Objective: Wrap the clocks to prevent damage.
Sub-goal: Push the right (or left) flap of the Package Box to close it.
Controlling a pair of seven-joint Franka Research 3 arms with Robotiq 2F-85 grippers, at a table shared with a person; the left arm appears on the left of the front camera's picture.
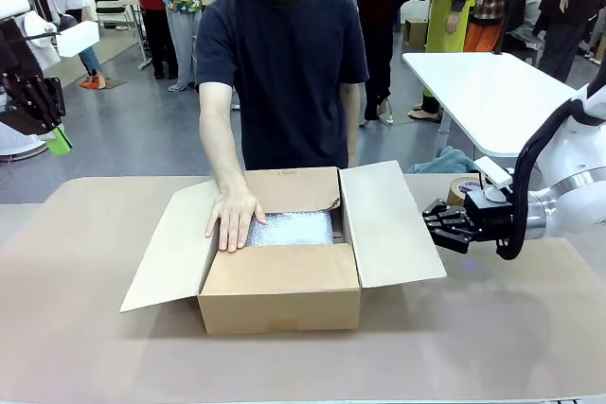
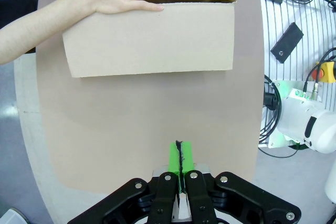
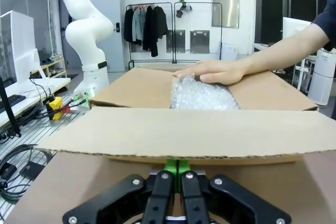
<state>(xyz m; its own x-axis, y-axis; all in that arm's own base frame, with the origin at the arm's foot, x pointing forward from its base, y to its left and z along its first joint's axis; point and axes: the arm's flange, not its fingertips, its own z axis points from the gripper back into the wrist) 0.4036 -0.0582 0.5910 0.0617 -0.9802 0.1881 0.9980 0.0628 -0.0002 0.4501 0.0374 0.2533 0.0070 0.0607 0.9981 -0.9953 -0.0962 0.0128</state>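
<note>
The clocks are a whitish bubble-wrapped bundle lying inside the open cardboard box at mid-table; the bundle shows between the box flaps in the right wrist view. The person's hand presses flat on the bundle's left end. My right gripper is shut and empty, level with the box's right flap and almost touching its outer edge; its green pads sit just below that flap. My left gripper hangs shut and empty, high at the far left, its pads pointing down at bare table beside the box's left flap.
A brown tape roll lies behind my right gripper. The front and back box flaps are folded in, the left and right ones spread wide. The person stands at the far edge with an arm over the box. A white table stands beyond.
</note>
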